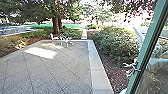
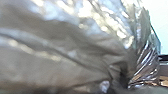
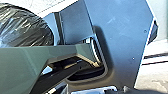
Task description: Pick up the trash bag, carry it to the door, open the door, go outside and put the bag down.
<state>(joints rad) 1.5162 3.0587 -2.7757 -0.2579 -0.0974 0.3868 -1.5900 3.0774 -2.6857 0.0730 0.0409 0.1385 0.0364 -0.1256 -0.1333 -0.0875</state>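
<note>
Here's your trash bag point(image 2: 62, 52), right up against the view from your left gripper point(image 2: 118, 88): thin, glossy plastic, crinkled all over, drawn into tight folds close by that hand. You can't tell from here whether the hand is apart or clamped on it, and you can't tell for your right gripper point(image 3: 107, 90) either. Beyond that right hand, the bag shows rounded, dark and streaked with shine. Out ahead of your hands, you've got rough, speckled paving point(image 1: 60, 67) scored with diagonal lines, edged by a smooth pale border point(image 1: 96, 67). Off to their right slants a green frame point(image 1: 150, 42) with glass, near you, a pale knobbly shape point(image 1: 132, 67) beside it, too blurred to name. Past that border sits a leafy hedge point(image 1: 115, 45); well ahead, light outdoor furniture point(image 1: 65, 40) stands on the paving.
</note>
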